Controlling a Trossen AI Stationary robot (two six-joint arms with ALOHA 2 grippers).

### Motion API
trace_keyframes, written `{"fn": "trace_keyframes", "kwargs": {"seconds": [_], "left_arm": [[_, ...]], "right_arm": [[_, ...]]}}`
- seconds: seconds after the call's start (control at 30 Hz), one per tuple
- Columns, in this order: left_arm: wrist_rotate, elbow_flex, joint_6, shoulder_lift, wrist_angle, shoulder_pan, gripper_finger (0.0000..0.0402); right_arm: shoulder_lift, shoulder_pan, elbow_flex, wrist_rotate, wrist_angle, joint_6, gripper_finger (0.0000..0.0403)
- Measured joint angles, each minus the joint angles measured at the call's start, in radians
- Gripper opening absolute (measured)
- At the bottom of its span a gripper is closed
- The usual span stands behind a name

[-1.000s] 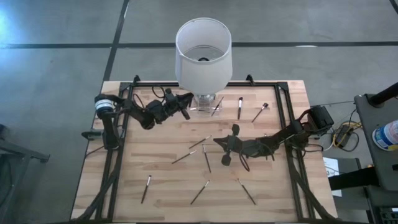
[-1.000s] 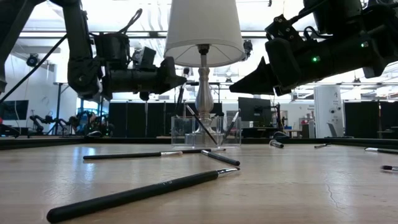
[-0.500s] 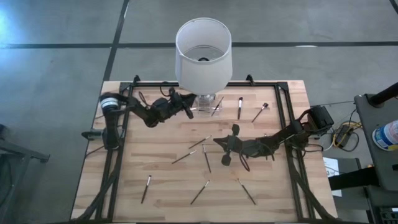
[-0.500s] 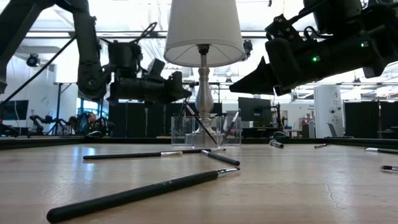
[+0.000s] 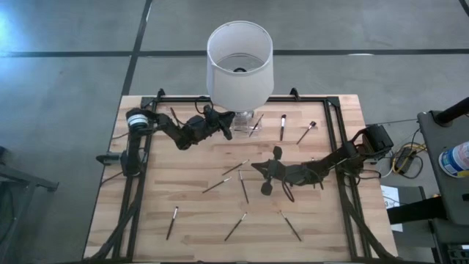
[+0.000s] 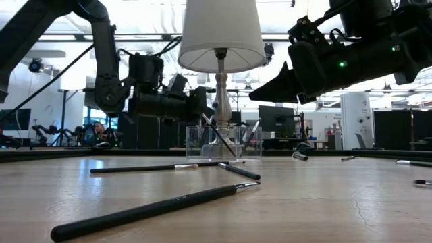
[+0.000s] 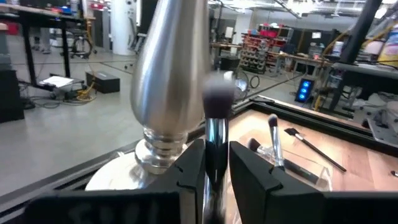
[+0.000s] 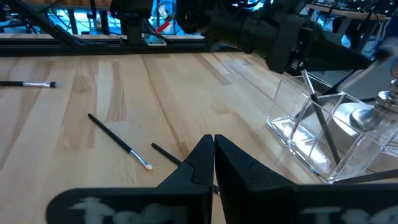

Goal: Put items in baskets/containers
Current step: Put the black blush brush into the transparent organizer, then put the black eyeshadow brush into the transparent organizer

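Wooden planks, pale and smooth, are making up the desk, and a thin black frame is running around it. A lamp with a big round white shade is standing at the desk's 12 o'clock edge, and its shiny silver stem is bulging like a vase.

A small clear holder with flat see-through walls is sitting right beside the lamp's foot. A few thin dark brushes are leaning inside it.

More brushes are lying flat on the wood. Most are skinny black sticks with pale tips. One long brush is lying close to the low camera. Others are resting near the middle and toward 6 o'clock, and two more are lying at about 1 o'clock.

The left claw is hovering at about 11 o'clock, right over the holder. A brush with a fuzzy grey head is standing between its fingers; I cannot tell if they are squeezing it or letting go.

The right claw is waiting over the middle of the desk, with its fingers pressed together and nothing in them.
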Motion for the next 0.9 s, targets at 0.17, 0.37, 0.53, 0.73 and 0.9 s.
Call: {"fn": "trace_keyframes", "kwargs": {"seconds": [0.17, 0.37, 0.53, 0.73, 0.9], "left_arm": [[-0.037, -0.007, -0.013, -0.06, -0.052, 0.0, 0.0071], [-0.029, -0.017, -0.002, -0.201, -0.241, -0.001, 0.0072], [0.036, -0.05, 0.09, -0.37, -0.482, -0.018, 0.0065], [-0.047, -0.284, 0.12, -0.584, -0.414, -0.058, 0.0006], [-0.046, -0.522, 0.041, -0.748, -0.239, -0.101, 0.0001]], "right_arm": [[0.0, 0.0, 0.0, -0.001, -0.001, -0.004, 0.0009], [0.0, 0.0, 0.0, -0.001, -0.002, -0.003, 0.0009], [0.0, -0.001, 0.0, -0.001, 0.001, -0.003, 0.0009], [0.022, -0.063, 0.071, -0.006, -0.018, -0.043, 0.0009], [0.116, -0.169, 0.201, -0.135, -0.038, -0.085, 0.0008]]}}
